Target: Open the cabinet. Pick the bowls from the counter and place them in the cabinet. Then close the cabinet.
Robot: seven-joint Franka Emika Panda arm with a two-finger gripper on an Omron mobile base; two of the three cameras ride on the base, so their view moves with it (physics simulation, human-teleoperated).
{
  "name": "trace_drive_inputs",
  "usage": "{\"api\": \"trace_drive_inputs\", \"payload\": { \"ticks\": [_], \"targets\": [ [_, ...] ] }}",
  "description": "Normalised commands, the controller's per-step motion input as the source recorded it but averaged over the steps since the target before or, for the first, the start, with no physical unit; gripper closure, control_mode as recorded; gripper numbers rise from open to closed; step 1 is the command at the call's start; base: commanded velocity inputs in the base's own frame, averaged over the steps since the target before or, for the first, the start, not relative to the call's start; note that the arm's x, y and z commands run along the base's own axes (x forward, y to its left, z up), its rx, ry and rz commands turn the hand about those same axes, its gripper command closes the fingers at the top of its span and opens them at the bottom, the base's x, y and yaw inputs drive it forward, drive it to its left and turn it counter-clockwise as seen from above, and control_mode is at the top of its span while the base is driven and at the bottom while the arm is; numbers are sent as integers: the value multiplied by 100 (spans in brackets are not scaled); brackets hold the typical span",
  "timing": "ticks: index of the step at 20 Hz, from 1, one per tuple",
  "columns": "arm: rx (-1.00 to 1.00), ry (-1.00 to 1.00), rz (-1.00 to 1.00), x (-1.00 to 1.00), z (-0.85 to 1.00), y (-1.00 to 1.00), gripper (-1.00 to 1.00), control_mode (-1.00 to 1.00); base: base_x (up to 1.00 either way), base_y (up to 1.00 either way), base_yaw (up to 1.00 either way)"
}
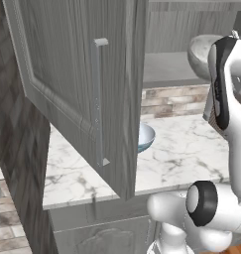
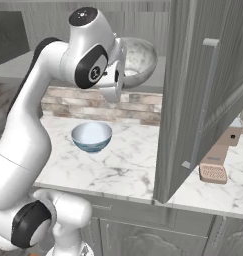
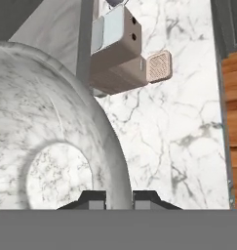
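Grey wood-grain wall cabinet (image 2: pixel 203 95) stood open, both raised-panel doors swung out toward the robot, the left door (image 1: pixel 87 94) blocking much of the left base view. End effector (image 3: pixel 119 199) was clamped on the rim of the speckled grey-beige stone-like bowl (image 2: pixel 138 60), held up at the cabinet's grey shelf (image 1: pixel 166 69). Glossy light blue bowl (image 2: pixel 92 136) sat on the white marble counter (image 2: pixel 128 165), below the arm. A tan boxy appliance (image 2: pixel 218 160) stood on the counter to the right, partly behind the right door.
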Motion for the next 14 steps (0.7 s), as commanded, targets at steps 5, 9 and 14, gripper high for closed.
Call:
{"api": "trace_drive_inputs", "payload": {
  "ticks": [5,9,14],
  "targets": [
    [0,6,2,40,0,0,100,-100,0,0,0],
    [0,0,3,34,0,0,100,-100,0,0,0],
    [3,-5,2,30,-5,0,100,-100,0,0,0]
  ]
}}
